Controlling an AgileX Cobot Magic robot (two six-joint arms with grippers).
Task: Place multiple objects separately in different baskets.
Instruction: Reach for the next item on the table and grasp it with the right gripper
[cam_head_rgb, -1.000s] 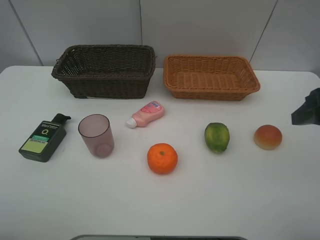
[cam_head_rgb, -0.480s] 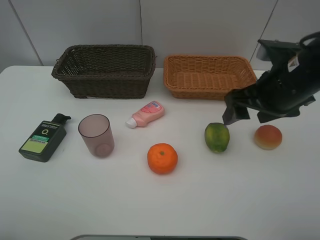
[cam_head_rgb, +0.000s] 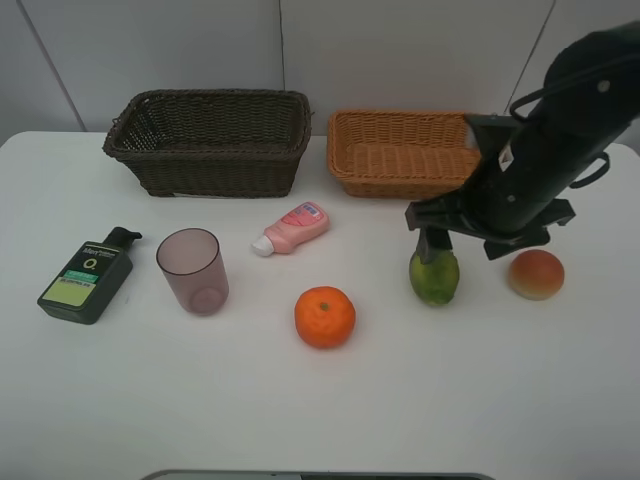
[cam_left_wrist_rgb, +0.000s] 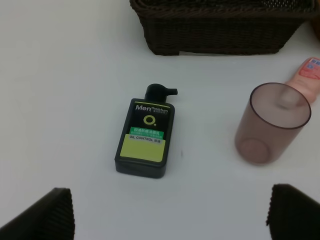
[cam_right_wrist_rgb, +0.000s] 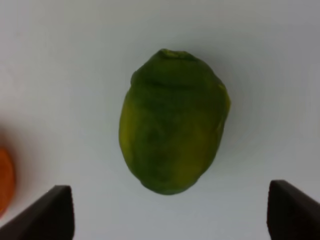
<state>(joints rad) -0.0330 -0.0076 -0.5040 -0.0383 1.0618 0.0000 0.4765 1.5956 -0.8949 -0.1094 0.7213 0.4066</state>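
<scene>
My right gripper (cam_head_rgb: 437, 243) hangs open just above the green round fruit (cam_head_rgb: 434, 279). In the right wrist view the fruit (cam_right_wrist_rgb: 172, 122) lies ahead of the gripper (cam_right_wrist_rgb: 170, 220), and neither fingertip touches it. The peach-like fruit (cam_head_rgb: 536, 274) lies to its right and the orange (cam_head_rgb: 324, 316) to its left. A pink bottle (cam_head_rgb: 293, 227) lies on its side, and a mauve cup (cam_head_rgb: 192, 271) stands upright. A dark green pump bottle (cam_head_rgb: 88, 277) lies flat. My left gripper (cam_left_wrist_rgb: 172, 217) is open, well short of the pump bottle (cam_left_wrist_rgb: 146, 137) and cup (cam_left_wrist_rgb: 272, 125).
The dark brown basket (cam_head_rgb: 220, 175) stands at the back left and the orange-tan basket (cam_head_rgb: 390, 186) at the back right; my right arm covers the tan basket's right end. The white table (cam_head_rgb: 320, 410) runs to a front edge near the bottom of the exterior view.
My right arm has swung in from the right edge, moving left and down until its gripper is over the green fruit. The objects have not moved.
</scene>
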